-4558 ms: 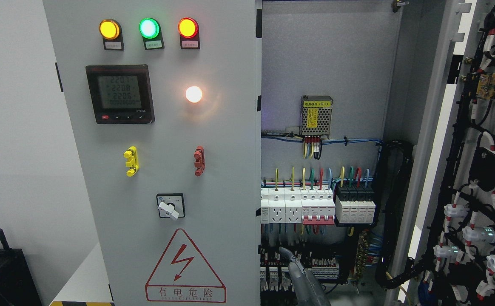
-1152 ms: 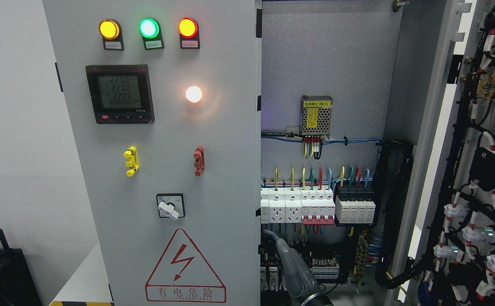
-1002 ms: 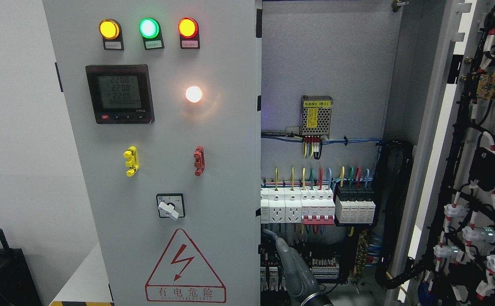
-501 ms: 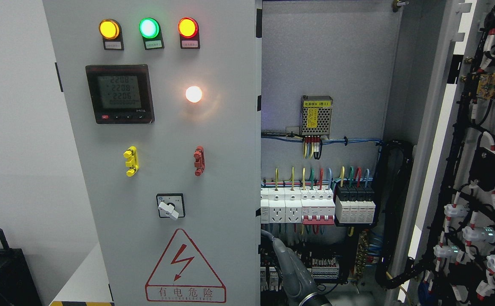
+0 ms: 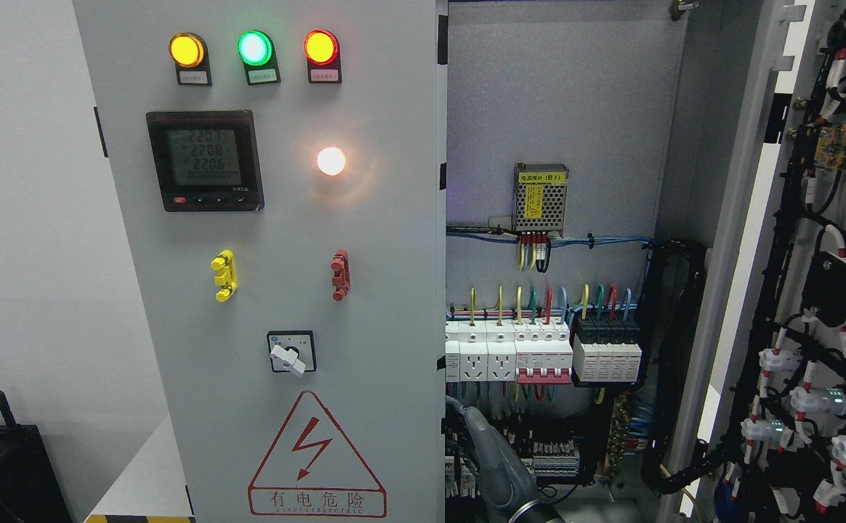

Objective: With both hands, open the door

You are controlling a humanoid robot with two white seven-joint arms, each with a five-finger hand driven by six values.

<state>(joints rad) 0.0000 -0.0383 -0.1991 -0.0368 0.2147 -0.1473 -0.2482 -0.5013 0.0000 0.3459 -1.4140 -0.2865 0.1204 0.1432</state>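
A hand point(image 5: 492, 465) is raised just inside the closed left door point(image 5: 278, 261), presumably for pushing its edge outward; finger state cannot be determined.

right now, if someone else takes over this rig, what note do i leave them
Left hand: not in view.
Right hand: comes up from the bottom edge, in front of the cabinet's lower wiring, close beside the free edge of the left door. Its grasp cannot be read, nor whether it touches that edge.
Right door: swung wide open, its wired inner face showing; the cabinet interior is exposed.
Left door: shut, panel lamps lit.
Done: right door open.
Left: the left door, probably by pulling its free edge. Take care, the hand is near live parts.
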